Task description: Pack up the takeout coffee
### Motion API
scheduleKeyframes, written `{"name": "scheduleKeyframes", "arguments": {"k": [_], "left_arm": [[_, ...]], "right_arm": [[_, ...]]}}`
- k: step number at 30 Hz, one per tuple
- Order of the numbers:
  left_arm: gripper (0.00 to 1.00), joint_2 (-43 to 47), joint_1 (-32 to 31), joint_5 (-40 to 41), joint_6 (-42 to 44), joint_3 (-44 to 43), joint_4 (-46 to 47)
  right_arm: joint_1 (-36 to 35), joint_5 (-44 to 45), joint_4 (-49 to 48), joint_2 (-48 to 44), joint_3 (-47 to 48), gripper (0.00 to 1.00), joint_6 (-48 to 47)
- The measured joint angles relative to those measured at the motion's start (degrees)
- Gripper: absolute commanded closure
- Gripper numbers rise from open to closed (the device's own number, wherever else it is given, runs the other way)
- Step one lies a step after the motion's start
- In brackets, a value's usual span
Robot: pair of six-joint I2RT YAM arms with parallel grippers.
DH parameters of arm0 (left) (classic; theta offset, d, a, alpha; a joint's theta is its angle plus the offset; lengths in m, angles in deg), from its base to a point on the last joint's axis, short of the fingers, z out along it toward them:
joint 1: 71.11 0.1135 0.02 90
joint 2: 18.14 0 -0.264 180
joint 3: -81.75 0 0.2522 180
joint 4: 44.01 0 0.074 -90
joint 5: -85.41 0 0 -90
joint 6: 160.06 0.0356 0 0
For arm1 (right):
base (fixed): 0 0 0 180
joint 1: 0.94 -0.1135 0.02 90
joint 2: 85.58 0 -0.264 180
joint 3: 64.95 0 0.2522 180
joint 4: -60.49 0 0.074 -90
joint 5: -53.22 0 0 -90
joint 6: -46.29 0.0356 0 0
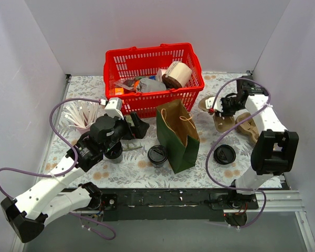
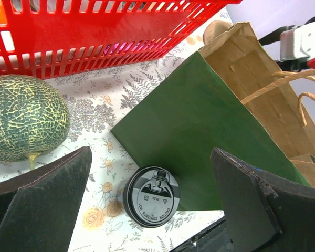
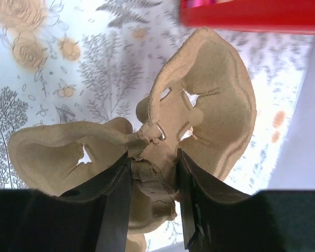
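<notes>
coffee cup (image 1: 158, 155) sits just beside the bag (image 1: 179, 137)

the little black cup has its round black lid on and stands up on the flowery table (image 1: 131, 167). seen from above, it is at 9 o'clock from the low end of the green and brown paper bag, just beside it.

the left gripper (image 1: 136, 127) is at 11 o'clock from the cup, near it but not touching. its two fingers are spread wide and hold nothing. in its own camera the cup shows low down in the gap between them.

the right gripper (image 3: 153, 173) is well apart, at 2 o'clock from the cup, by the red basket (image 1: 147, 52). its fingers are squeezed tight on the middle of the tan cardboard tray (image 3: 215, 105).

a loose black lid (image 1: 224, 154) lies at 3 o'clock from the cup, on the other side of the bag. a green melon (image 2: 23, 123) sits by the basket.
</notes>
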Motion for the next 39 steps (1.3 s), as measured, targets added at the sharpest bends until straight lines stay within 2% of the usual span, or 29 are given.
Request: {"name": "scheduleKeyframes", "arguments": {"k": [6, 9, 12, 16, 18, 21, 29, 35, 39], "left_arm": [[0.02, 0.22, 0.00, -0.26, -1.88, 0.00, 0.31], [0.02, 0.26, 0.00, -0.46, -3.48, 0.00, 0.81], [0.02, 0.81, 0.00, -0.66, -5.33, -0.04, 1.90], [0.02, 2.60, 0.00, -0.39, -7.93, -0.70, 1.99], [0.02, 3.74, 0.00, -0.81, -8.74, -1.22, 2.43], [0.02, 4.72, 0.00, -2.69, -9.11, -3.30, 3.45], [0.02, 2.75, 0.00, -10.71, -9.62, -8.63, 7.54], [0.03, -4.13, 0.00, -15.52, -10.56, -10.45, 8.83], [0.28, -8.17, -0.20, -16.52, -11.10, -10.45, 8.04]], "right_arm": [[0.00, -5.73, -5.90, -9.51, 0.02, 0.58, 11.65], [0.00, -9.70, -11.43, -14.93, -0.57, 0.55, 22.67], [0.00, -13.64, -22.18, -22.84, -4.46, 0.53, 36.89], [-1.33, -16.39, -36.17, -30.91, -7.50, 0.55, 54.40], [-3.37, -16.98, -40.63, -32.63, -7.19, 0.58, 60.39], [-8.74, -16.44, -43.69, -33.64, -5.99, 0.58, 66.73], [-23.28, -8.37, -45.64, -33.22, -4.11, 0.60, 71.73], [-33.18, 5.33, -46.36, -31.19, -4.20, 0.58, 69.46], [-38.45, 13.70, -47.17, -29.90, -5.22, 0.58, 65.77]]}}
